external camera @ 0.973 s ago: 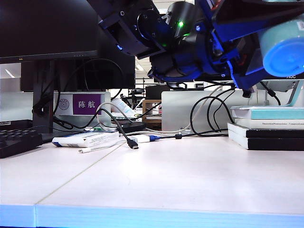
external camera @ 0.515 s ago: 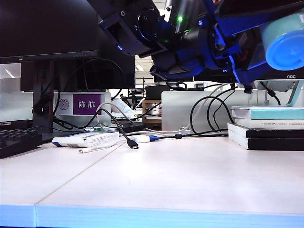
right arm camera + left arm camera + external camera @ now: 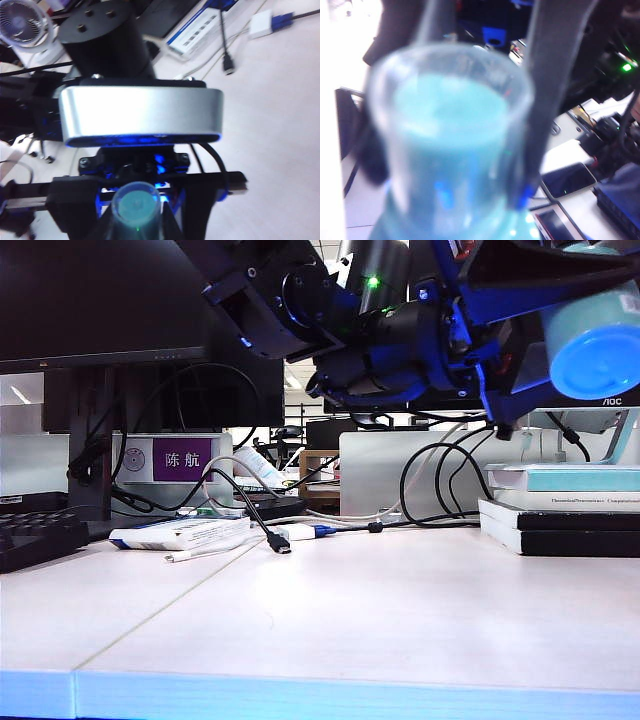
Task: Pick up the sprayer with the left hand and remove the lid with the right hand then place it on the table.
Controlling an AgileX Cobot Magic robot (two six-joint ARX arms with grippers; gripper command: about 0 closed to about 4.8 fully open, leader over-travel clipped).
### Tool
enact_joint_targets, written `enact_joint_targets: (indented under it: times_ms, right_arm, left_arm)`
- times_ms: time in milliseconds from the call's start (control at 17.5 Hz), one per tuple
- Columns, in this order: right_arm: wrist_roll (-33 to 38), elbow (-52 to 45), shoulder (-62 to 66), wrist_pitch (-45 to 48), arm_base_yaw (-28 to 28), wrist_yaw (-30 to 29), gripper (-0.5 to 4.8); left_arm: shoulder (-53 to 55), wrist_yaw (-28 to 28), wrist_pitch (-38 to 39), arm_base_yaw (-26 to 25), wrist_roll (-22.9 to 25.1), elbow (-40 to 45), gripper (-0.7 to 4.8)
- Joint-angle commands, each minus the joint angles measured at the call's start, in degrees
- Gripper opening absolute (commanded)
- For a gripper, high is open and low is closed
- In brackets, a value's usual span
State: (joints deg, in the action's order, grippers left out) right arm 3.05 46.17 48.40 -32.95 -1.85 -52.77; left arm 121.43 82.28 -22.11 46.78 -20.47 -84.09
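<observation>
Nearest the exterior lens, high at the right and well above the tabletop point(image 3: 350, 630): the sprayer point(image 3: 595, 340), lying level with its round blue-tinted flat base turned toward the lens. Teal plastic body, blurred by closeness. Clamped across that body by the left pincer point(image 3: 520, 340), black and blue, grasping the sprayer firmly.

Seen from the left wrist, the sloped teal shoulders point(image 3: 455, 220) narrowing up to a paler nozzle, sheathed by the lid point(image 3: 450, 115) (clear, colourless, glassy at the rim). Dark fingers point(image 3: 555, 100) pressed against the sides of that cap.

From the right wrist, looking end-on: the lid point(image 3: 135, 200) as a small clear ring with a teal disc inside, pinched by the right pincer point(image 3: 137, 217), clenched on the lid. Cap seated on the nozzle, not yet off.

Lower down, white tabletop with a light blue front edge and a thin seam. Farther back, a black cable plug point(image 3: 280, 543), a flat white-and-blue box point(image 3: 180, 533) and a keyboard point(image 3: 35, 535) at the left. At the right, a stack of books point(image 3: 565, 510). Behind all, a purple name plate point(image 3: 183, 459) and a dark monitor point(image 3: 100, 300).
</observation>
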Motion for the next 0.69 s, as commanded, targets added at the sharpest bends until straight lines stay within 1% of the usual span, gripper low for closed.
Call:
enact_joint_targets:
  times_ms: [57,115,229,286,344,515,687]
  right_arm:
    - [-0.5,0.2,-0.2,-1.2,-0.3,2.7,-0.07]
    - [-0.5,0.2,-0.2,-1.2,-0.3,4.5,-0.06]
    - [0.0,0.2,-0.2,0.6,-0.3,5.4,-0.07]
    - [3.0,0.2,-0.2,5.7,-0.2,6.7,-0.07]
    - [5.5,0.2,-0.2,10.3,-0.2,6.6,-0.07]
    - [5.6,0.2,-0.2,11.9,-0.2,6.6,-0.07]
    - [5.8,0.2,-0.2,15.5,-0.2,6.6,-0.07]
  left_arm:
    - [-0.5,-1.7,-1.2,-3.2,-1.5,-0.3,-0.06]
    - [-0.5,-2.5,-1.6,-4.9,-2.9,-0.4,-0.06]
    - [-0.5,-2.6,-1.6,-6.6,-3.6,-0.4,-0.06]
    - [-0.5,-2.4,-1.6,-7.0,-3.8,-0.4,-0.06]
    - [-0.5,-2.3,-1.6,-6.6,-3.7,-0.5,-0.06]
    - [-0.5,-1.0,-1.6,-6.2,-3.5,-0.6,-0.06]
    - [-0.5,1.6,-2.0,-5.6,-3.1,-0.6,-0.06]
